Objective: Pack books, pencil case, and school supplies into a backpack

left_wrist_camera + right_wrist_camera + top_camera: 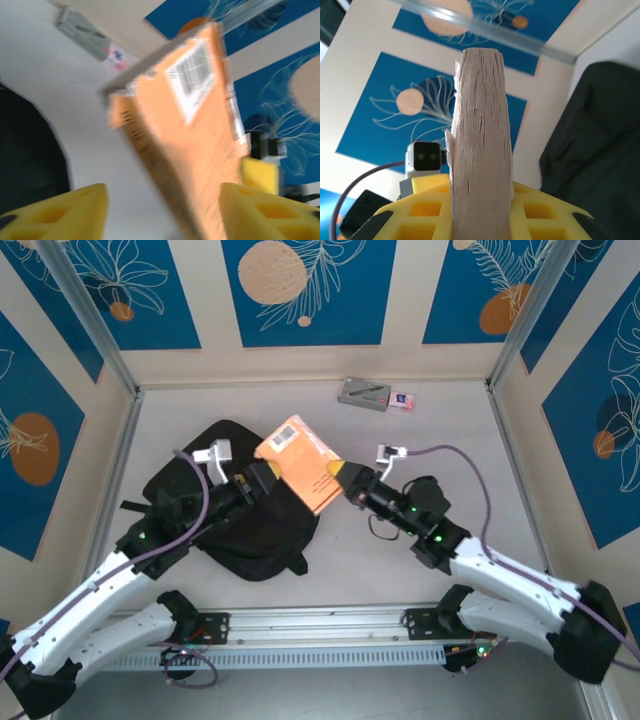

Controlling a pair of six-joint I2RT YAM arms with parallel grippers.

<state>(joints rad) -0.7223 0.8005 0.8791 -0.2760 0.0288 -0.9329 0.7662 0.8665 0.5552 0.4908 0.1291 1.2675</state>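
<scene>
An orange book (300, 462) with a white label hangs tilted above the open top of the black backpack (240, 530). My right gripper (345, 478) is shut on the book's right corner; in the right wrist view the page edges (481, 125) stand pinched between the yellow fingers (540, 210). My left gripper (262, 480) is at the book's left edge, open: its yellow fingers (85, 205) stand wide apart with the orange book (190, 140) between them, nearer the right one. The grey pencil case (364, 393) and a small pink-and-blue eraser (403, 400) lie by the back wall.
The backpack (600, 140) lies left of centre, under the left arm. Metal frame posts (100, 330) rise at the back corners. An aluminium rail (320, 625) runs along the near edge between the arm bases. Bare table lies right of the book.
</scene>
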